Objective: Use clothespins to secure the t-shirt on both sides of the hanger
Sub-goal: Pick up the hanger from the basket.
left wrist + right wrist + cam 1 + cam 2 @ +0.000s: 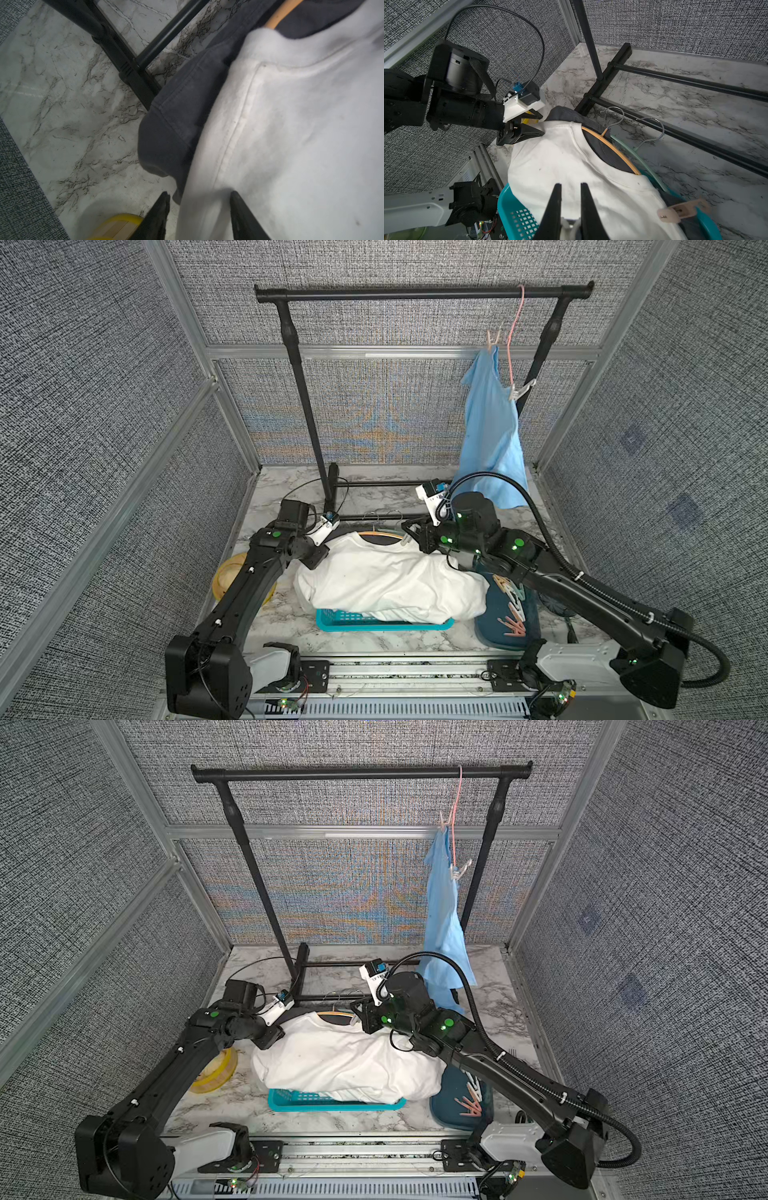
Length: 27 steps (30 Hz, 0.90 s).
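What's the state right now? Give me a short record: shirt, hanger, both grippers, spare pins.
t-shirt: white, lying over the teal basket, one pin on it
hanger: tan, inside the collar
left gripper: open, jaws straddling the shirt's shoulder edge
right gripper: shut, apparently on a white clothespin, over the shirt near the collar
spare clothespins: on the dark tray
beige clothespin: clipped on the shirt's right shoulder
blue shirt: hanging on the rack, pinned

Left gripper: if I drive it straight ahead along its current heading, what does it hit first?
The white t-shirt. The left gripper points into its sleeve by the shoulder seam, with fabric lying between the parted jaws. Whether it touches the cloth yet is unclear.
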### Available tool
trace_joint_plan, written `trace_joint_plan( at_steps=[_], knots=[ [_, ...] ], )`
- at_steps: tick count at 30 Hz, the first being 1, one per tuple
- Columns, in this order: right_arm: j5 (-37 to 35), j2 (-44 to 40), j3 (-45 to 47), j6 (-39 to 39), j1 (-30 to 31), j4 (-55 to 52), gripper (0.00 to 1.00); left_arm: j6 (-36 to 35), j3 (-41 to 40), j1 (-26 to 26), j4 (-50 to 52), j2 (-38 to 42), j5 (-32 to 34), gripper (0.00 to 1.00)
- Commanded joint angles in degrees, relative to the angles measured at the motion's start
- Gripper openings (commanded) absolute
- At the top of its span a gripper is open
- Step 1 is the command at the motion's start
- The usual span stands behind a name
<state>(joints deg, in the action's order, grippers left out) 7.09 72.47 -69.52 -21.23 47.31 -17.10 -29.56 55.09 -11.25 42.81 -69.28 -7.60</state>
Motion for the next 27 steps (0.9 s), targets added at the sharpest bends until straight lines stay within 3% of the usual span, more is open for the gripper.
trace_joint_plan(
  at_steps=[1,11,16,21,27],
  knots=[
    [0.41,0.51,-1.07,0.84,0.13,-0.59,0.0,0.01,-0.57,0.07,-3.38,0.53,-0.29,0.47],
    [-1.11,1.75,-2.58,1.19,0.48,-2.14,0.0,-1.76,-3.28,0.04,-8.61,-0.77,4.78,0.32],
    [-1.83,2.37,-3.43,1.97,1.45,-2.76,0.0,-1.92,-2.97,0.01,-8.42,-1.19,3.43,0.27],
    [-2.6,2.7,-3.93,2.46,1.82,-2.96,0.0,-6.82,-4.19,0.0,-8.61,-0.78,-0.72,0.19],
    [-2.34,3.0,-5.93,4.96,2.43,-5.12,0.0,-8.26,-5.21,0.03,-10.07,1.82,-2.1,0.02]
  ],
)
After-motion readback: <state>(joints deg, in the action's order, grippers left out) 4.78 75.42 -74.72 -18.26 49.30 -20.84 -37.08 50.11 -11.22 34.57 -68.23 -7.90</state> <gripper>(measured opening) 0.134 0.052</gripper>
